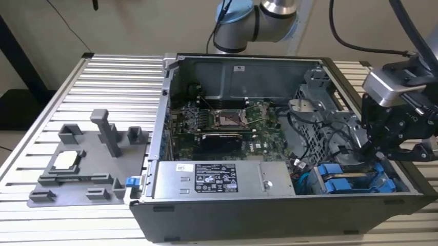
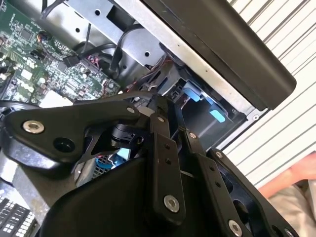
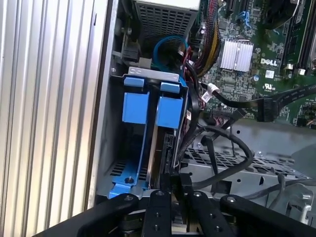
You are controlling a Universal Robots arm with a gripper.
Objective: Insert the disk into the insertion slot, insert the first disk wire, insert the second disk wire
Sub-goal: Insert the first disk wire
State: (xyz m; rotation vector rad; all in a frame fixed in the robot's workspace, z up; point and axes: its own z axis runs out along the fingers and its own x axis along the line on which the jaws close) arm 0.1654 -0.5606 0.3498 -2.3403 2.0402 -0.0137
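The disk (image 3: 170, 111) stands on edge in the insertion slot of the drive cage, its bright blue carrier handle outward and its grey edge showing behind it. In the exterior view the disk (image 1: 332, 169) sits in the case's corner bay, beside another blue carrier (image 1: 340, 185). My gripper (image 1: 367, 151) reaches down into the case behind that bay. In the first wrist view the gripper (image 3: 177, 181) has its fingers close together on the end of a black disk wire (image 3: 247, 154) that loops up from the disk's rear. In the second wrist view the gripper (image 2: 165, 104) looks equally closed.
The open computer case (image 1: 287, 215) lies on a ribbed metal table (image 1: 116, 87), with the motherboard (image 1: 226, 120) and power supply (image 1: 219, 179) inside. Loose black cables (image 1: 321, 138) cross beside the cage. A grey fixture plate (image 1: 75, 164) sits at the exterior view's left. A person's arm (image 2: 298, 173) shows beyond the case.
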